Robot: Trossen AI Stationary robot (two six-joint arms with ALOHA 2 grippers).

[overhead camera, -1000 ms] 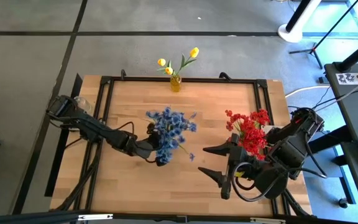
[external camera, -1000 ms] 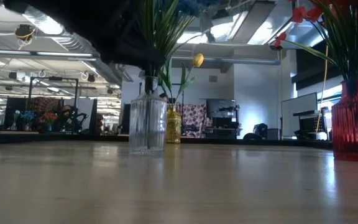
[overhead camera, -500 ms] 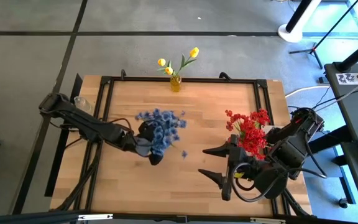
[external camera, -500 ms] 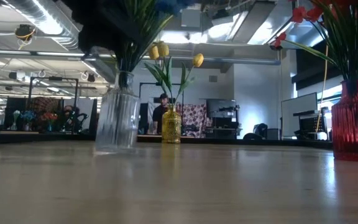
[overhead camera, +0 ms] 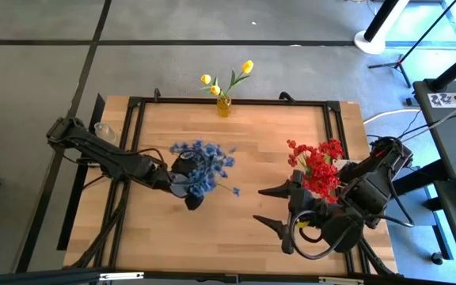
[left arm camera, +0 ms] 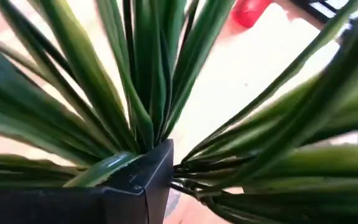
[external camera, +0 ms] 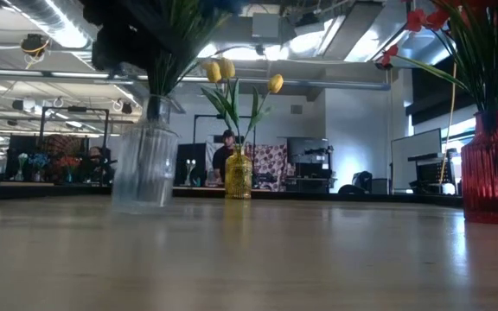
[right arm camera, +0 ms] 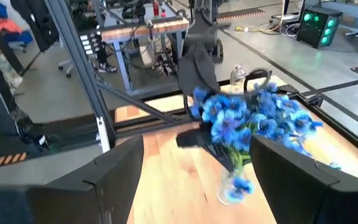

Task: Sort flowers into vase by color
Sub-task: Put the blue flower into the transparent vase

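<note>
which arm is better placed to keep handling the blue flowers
Left. The left gripper is right at the blue flowers in the clear vase, among their leaves. The right gripper hangs open near the red flowers, well apart.

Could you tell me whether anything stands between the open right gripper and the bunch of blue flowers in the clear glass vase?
Nothing visible does: only bare wooden table separates the right gripper from the blue flowers.
</note>
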